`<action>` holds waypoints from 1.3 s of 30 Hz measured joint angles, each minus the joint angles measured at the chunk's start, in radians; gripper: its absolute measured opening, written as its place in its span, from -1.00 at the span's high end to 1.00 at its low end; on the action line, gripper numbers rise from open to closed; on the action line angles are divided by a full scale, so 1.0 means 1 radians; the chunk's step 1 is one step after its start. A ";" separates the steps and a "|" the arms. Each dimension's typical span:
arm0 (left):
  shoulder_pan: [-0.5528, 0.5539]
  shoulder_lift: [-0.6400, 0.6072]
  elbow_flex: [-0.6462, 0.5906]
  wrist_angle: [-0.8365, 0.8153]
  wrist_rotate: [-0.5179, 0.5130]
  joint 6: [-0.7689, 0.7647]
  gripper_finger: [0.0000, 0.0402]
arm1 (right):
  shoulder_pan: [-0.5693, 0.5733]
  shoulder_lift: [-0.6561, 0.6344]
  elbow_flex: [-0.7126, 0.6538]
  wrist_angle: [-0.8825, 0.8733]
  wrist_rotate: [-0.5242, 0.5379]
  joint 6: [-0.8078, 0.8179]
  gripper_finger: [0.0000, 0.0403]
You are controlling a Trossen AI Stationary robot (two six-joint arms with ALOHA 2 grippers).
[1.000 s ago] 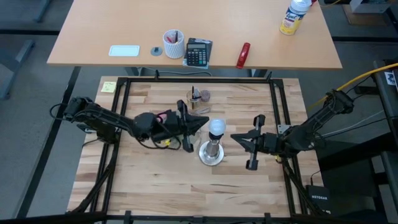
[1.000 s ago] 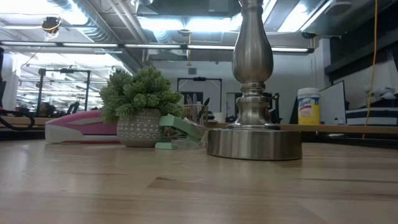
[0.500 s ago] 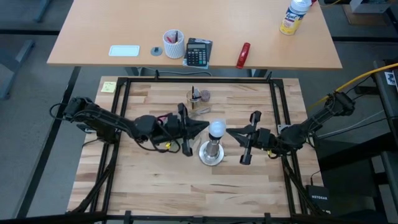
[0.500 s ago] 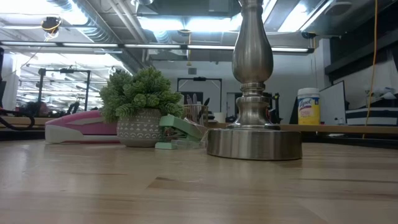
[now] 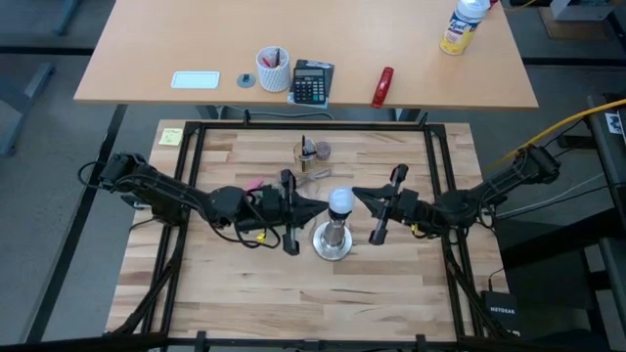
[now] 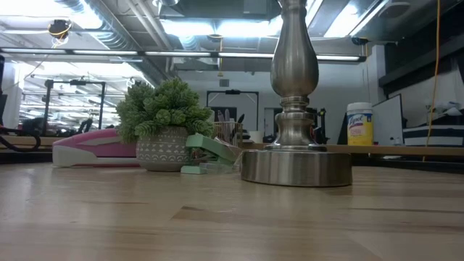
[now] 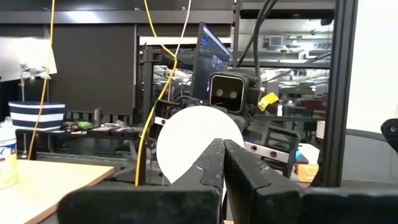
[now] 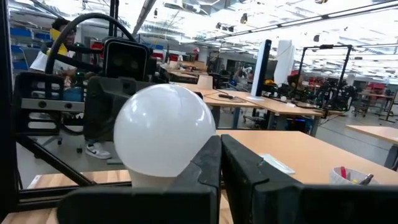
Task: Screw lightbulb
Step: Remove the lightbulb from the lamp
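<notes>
Lightbulb (image 5: 339, 201): I see it atop the stand (image 5: 334, 241).
Left gripper (image 5: 315, 204): fingers pressed together, just beside the lightbulb.
Right gripper (image 5: 362, 195): fingers pressed together, just beside the lightbulb, opposite side.
Low view: I see the stand's base and stem.

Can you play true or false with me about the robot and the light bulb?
1. The bulb sits on top of the silver stand. True.
2. The bulb lies flat on the table. False: it stands upright on the stand.
3. The left gripper and the right gripper are on opposite sides of the bulb. True.
4. The right gripper is far off at the table's edge. False: it is right beside the bulb.
5. Both grippers have their fingers shut. True.
6. A small potted plant stands on the table. True.
</notes>
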 joint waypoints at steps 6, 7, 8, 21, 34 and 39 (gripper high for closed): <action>-0.011 0.002 0.000 0.034 -0.004 0.036 0.99 | 0.003 -0.006 0.000 0.001 0.006 -0.026 0.92; -0.014 0.002 0.000 0.057 -0.004 0.052 0.99 | 0.003 -0.011 0.000 0.007 0.012 -0.029 0.92; -0.016 0.002 0.000 0.081 -0.004 0.071 0.99 | 0.003 -0.020 0.000 0.009 0.012 -0.030 0.92; 0.013 0.002 0.000 0.134 -0.088 0.114 0.99 | 0.132 -0.054 0.000 0.013 -0.051 -0.024 0.92; 0.059 0.002 0.000 -0.004 -0.037 -0.015 0.99 | 0.075 0.030 0.000 0.067 -0.053 0.002 0.92; 0.048 0.000 0.000 -0.024 -0.023 -0.019 0.99 | 0.056 0.033 0.000 0.062 -0.061 0.024 0.92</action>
